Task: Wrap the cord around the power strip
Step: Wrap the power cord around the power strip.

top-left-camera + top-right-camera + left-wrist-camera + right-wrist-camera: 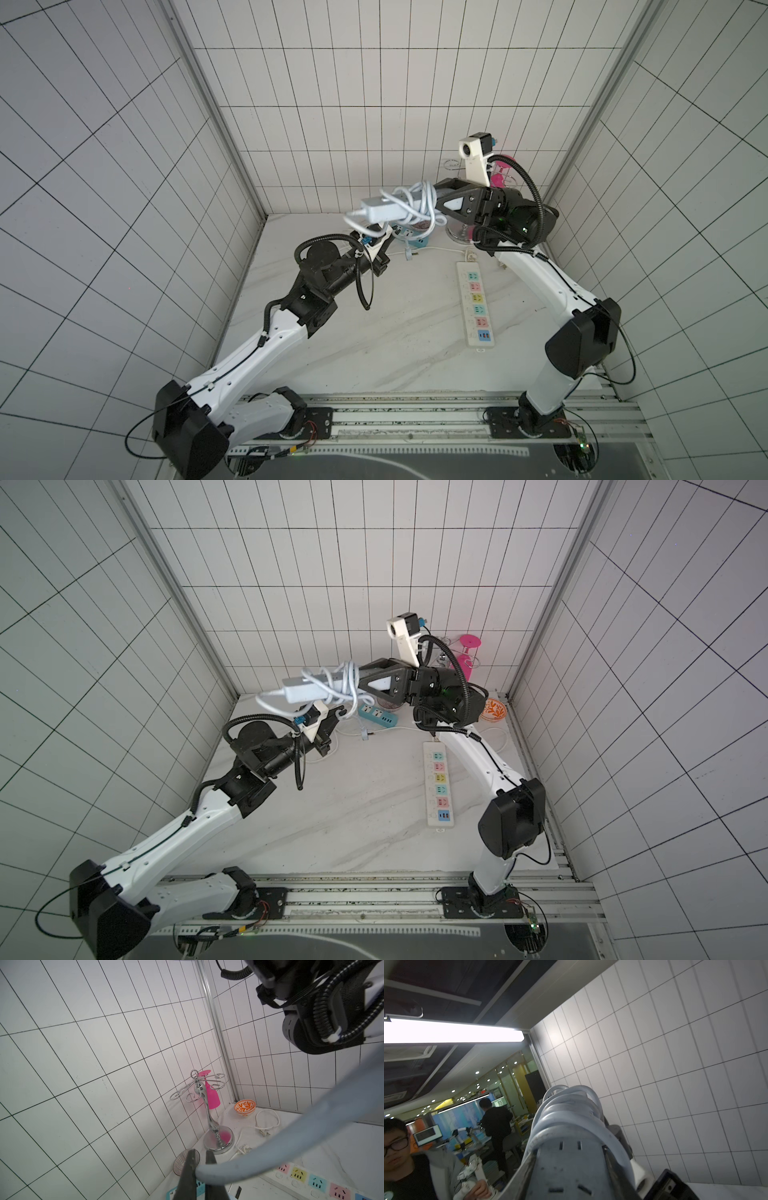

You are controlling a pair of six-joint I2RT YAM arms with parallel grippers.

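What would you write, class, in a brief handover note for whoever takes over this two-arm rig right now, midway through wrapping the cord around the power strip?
Right gripper: shut on one end of the power strip, held above the table.
Left gripper: shut on the cord, just below the strip.
Done: several turns lie around the strip.
Left: wind on the loose length, probably then set the bundle down.

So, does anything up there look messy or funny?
Yes. The cord is wound around the power strip in loose, uneven loops, and some sag below it instead of lying snug. The strip hangs in the air, held at one end by the right gripper, while the left gripper pinches the cord.
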